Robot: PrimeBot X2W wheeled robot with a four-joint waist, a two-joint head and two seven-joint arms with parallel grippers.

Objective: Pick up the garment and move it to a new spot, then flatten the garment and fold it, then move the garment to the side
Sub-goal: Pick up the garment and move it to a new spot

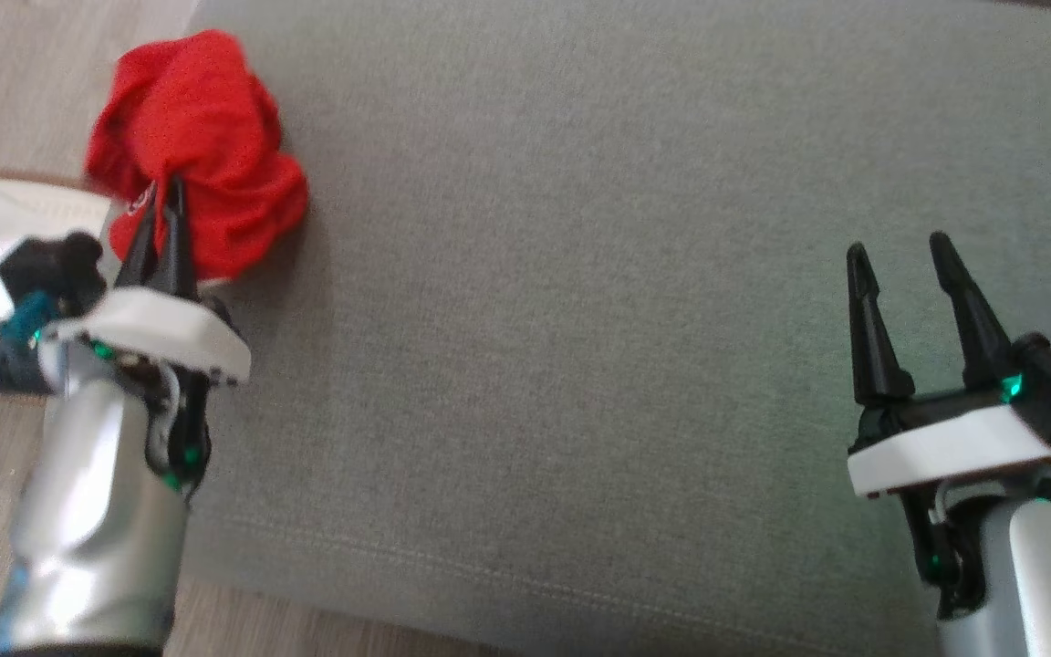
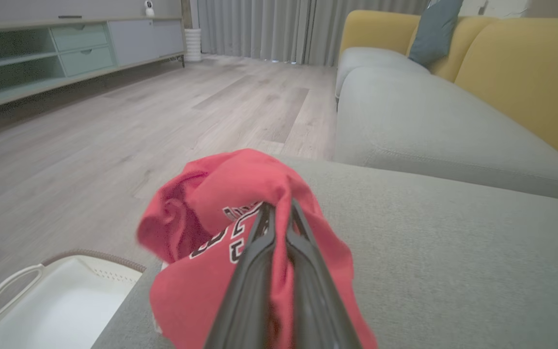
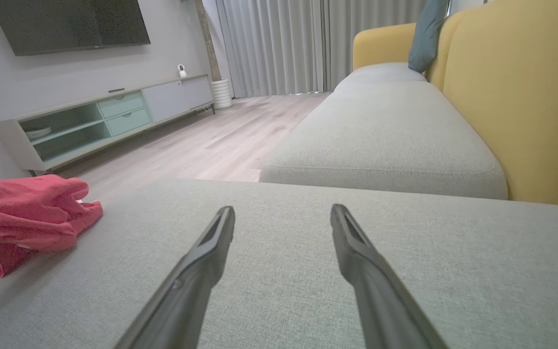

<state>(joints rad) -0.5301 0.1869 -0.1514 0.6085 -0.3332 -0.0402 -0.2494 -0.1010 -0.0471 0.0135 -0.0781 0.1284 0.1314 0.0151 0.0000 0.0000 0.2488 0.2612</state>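
Pinches a fold of the crumpled red jersey (image 1: pixel 206 119) in the left hand (image 1: pixel 166 185), at the left edge of the grey sofa cushion (image 1: pixel 580 319). Holds the right hand (image 1: pixel 899 243) spread, empty. Likely handles light, soft, floppy; better taken by shoulders or hem for flattening.

a broad grey cushion (image 1: pixel 598 301) has a stitched seam along its near edge. a white basket (image 2: pixel 61 305) with a brown rim and a loop handle sits on the pale wood floor (image 2: pixel 114 140), just beside the cushion's left corner. beyond the cushion lies a second grey seat (image 3: pixel 380 131), backed by yellow upholstery (image 3: pixel 516 97) with a blue-grey pillow (image 3: pixel 426 34) leaning on it. across the floor from the cushion stand a low cabinet (image 3: pixel 114 116), a dark screen (image 3: pixel 70 22) above it, and grey curtains (image 3: pixel 279 46).
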